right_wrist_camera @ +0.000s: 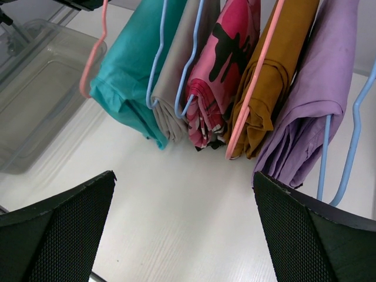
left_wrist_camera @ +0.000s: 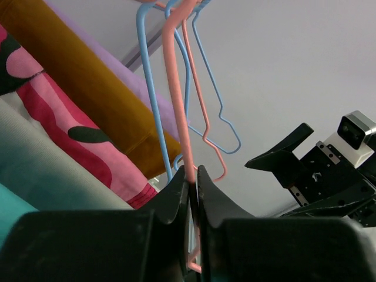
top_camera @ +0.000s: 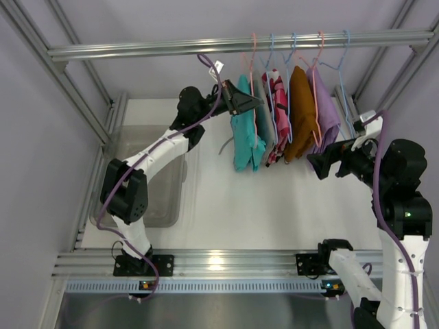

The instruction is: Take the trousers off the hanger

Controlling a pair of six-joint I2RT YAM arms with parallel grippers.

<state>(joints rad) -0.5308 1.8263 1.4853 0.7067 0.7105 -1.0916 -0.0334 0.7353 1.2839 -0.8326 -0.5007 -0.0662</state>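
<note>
Several folded trousers hang on wire hangers from the rail (top_camera: 171, 48): teal (top_camera: 243, 140), grey, pink patterned (top_camera: 278, 113), mustard (top_camera: 300, 113) and purple (top_camera: 328, 113). My left gripper (top_camera: 254, 103) is shut on the wire of the pink hanger (left_wrist_camera: 176, 88) that carries the teal trousers (right_wrist_camera: 129, 70); the wire runs between the closed jaws (left_wrist_camera: 192, 176). My right gripper (top_camera: 317, 164) is open and empty, low and to the right of the purple trousers (right_wrist_camera: 317, 88). In the right wrist view its fingers (right_wrist_camera: 59, 235) stand wide apart over bare table (right_wrist_camera: 183, 174).
A clear plastic bin (top_camera: 147, 178) sits on the table at the left, under the left arm, and also shows in the right wrist view (right_wrist_camera: 35, 100). Blue and pink hangers (left_wrist_camera: 147, 88) crowd close together on the rail. Frame posts stand at both sides.
</note>
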